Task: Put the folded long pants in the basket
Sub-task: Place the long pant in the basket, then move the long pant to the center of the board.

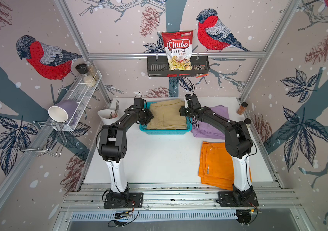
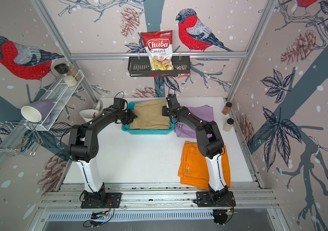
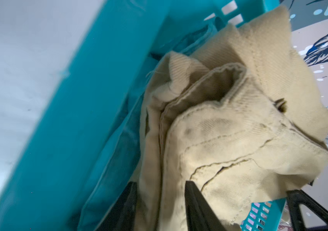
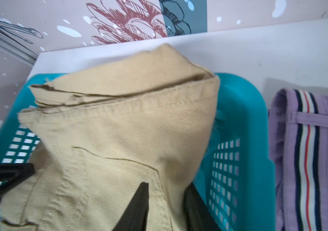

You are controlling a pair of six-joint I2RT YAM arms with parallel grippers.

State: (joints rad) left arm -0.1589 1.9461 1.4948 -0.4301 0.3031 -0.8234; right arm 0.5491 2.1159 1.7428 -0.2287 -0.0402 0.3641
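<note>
The tan folded long pants (image 1: 167, 117) (image 2: 149, 117) lie in the turquoise basket (image 1: 165, 132) (image 2: 147, 131) at the back of the table, and their far end juts over the basket's rim. My left gripper (image 1: 146, 118) (image 3: 161, 183) is at the basket's left side, my right gripper (image 1: 183, 112) (image 4: 166, 185) at its right. Both stand open, each with an edge of the tan cloth loose between the fingers. Cyan cloth (image 3: 111, 160) shows under the tan pants. The lilac pants (image 1: 213, 125) (image 4: 309, 160) lie just right of the basket. The orange pants (image 1: 215, 164) (image 2: 195, 164) lie front right, partly behind my right arm.
A white cone cup with forks (image 1: 107, 117) stands left of the basket. Two spice jars (image 2: 227, 108) (image 2: 228, 125) stand at the table's right edge. A black rack (image 1: 155, 69) with a chips bag hangs on the back wall, and a white wire shelf (image 1: 83, 96) on the left wall.
</note>
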